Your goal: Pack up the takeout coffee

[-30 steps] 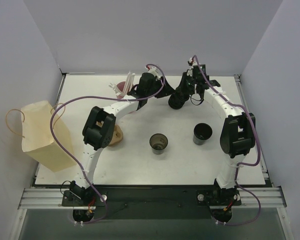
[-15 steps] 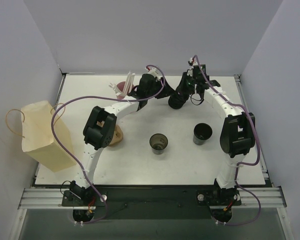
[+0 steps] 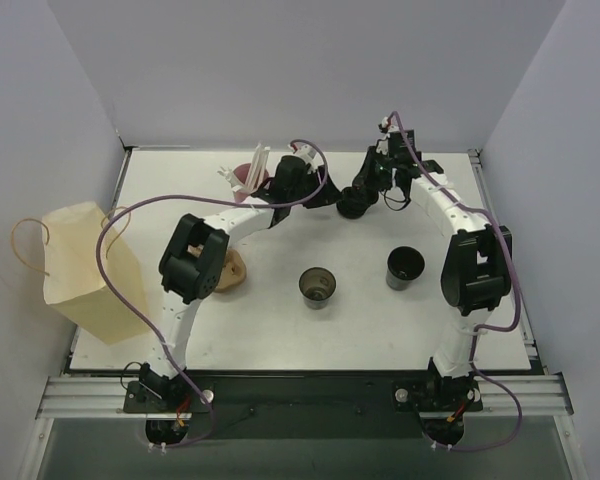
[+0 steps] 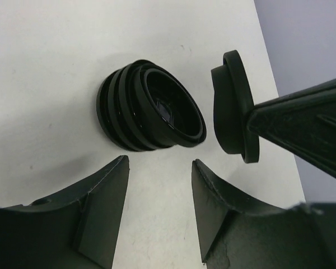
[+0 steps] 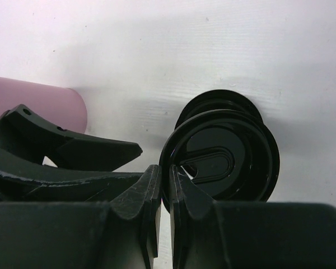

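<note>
Two dark cups stand mouth-up low in the top view, nearest the arm bases: a centre cup [image 3: 317, 286] and a right cup [image 3: 405, 267], well apart on the white surface [image 3: 280, 330]. At the left edge a tan paper bag [image 3: 80, 270] lies partly off the surface, with one handle loop sticking out to the left. A tan object [image 3: 236, 272] is partly hidden under the left arm's elbow; what it is cannot be told.

Farther back, at upper centre, both pincers meet. The left pincer [image 4: 159, 168] stands fairly wide and holds nothing. Its fingers are cut off by the bottom of the frame and point at a lid stack [image 4: 148, 109] standing upright on the surface. The right pincer [image 5: 163, 174] is narrowed almost shut on the rim of a single black lid [image 5: 224, 157], held on edge. In the left wrist view that lid sits just right of the stack, with a gap between them. In the right wrist view it hides most of the stack behind it.

Farthest, a pink cylinder [image 5: 36, 101] runs off the left edge. In the top view white pieces [image 3: 257, 160] beside it are too small to make out.
</note>
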Robot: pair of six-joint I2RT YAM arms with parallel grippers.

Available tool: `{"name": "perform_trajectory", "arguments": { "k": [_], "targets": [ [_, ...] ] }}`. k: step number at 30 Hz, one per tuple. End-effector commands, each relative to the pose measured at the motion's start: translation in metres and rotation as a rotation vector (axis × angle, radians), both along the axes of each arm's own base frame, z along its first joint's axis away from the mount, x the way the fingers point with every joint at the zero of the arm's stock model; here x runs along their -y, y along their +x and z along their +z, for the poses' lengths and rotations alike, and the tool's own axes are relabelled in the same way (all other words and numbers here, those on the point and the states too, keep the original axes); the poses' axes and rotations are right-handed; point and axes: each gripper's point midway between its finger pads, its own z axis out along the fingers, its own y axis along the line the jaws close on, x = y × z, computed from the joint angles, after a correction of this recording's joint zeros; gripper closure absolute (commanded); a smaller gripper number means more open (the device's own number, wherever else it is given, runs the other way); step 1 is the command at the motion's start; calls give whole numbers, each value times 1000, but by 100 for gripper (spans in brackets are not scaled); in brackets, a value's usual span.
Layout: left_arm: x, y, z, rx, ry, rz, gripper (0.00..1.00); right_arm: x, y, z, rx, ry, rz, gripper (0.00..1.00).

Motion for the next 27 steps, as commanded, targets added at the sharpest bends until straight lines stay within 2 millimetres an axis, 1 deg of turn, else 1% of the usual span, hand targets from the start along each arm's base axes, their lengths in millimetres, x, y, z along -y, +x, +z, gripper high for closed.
{"name": "perform_trajectory", "arguments": {
  "k": [1,2,3,4,5,6,7,9,10,11,12,13,14,15,16,17,18,19,20,21,22,23,24,25,27],
  "targets": [
    [-14,-16,91,150,-33,-25,41,-7,-20,67,86,92,41,91],
    [-17,-23,110,179,-45,-34,41,-9,-26,73,90,106,48,91],
    [-21,-33,103,155,-31,-51,41,-10,-34,71,71,124,45,91],
    [-23,-40,107,159,-33,-64,41,-13,-45,89,98,152,68,91],
    [-28,-50,124,185,-44,-78,41,-15,-52,95,102,167,73,91],
    [-32,-61,116,163,-27,-93,41,-18,-59,100,103,187,82,91],
    [-37,-74,133,183,-41,-112,41,-22,-74,112,109,226,96,91],
    [-44,-92,138,183,-40,-137,41,-28,-90,124,113,289,117,91],
    [-51,-110,142,181,-48,-160,41,-34,-106,136,115,351,138,91],
    [-53,-120,146,186,-54,-175,42,-37,-113,141,116,379,151,91],
    [-56,-130,145,187,-51,-186,41,-40,-125,159,161,413,173,91],
    [-63,-148,152,204,-53,-199,41,-44,-133,165,165,452,188,91],
    [-65,-158,153,224,-46,-213,41,-49,-147,157,101,511,200,91],
    [-68,-167,156,232,-43,-217,42,-52,-155,177,166,551,230,91],
    [-75,-179,174,267,-63,-215,42,-57,-163,183,173,578,252,91],
    [-78,-190,167,231,-78,-217,41,-61,-173,176,134,625,252,91],
    [-80,-196,176,240,-107,-216,41,-62,-181,197,207,664,282,91],
    [-85,-207,191,258,-145,-213,41,-66,-188,200,211,693,300,91],
    [-88,-215,189,222,-176,-208,42,-70,-195,198,200,722,316,91],
    [-89,-221,197,234,-211,-207,41,-73,-205,209,218,754,352,91],
    [-95,-229,213,259,-251,-201,41,-74,-210,211,217,761,363,91],
    [-97,-233,220,246,-288,-194,42,-79,-217,213,222,764,383,91],
    [-98,-237,226,257,-318,-192,42,-79,-222,213,231,760,385,91],
    [-102,-243,237,273,-347,-189,42,-81,-225,213,231,758,392,91],
    [-104,-245,247,266,-392,-173,42,-85,-233,213,225,763,413,91]
  ]
}}
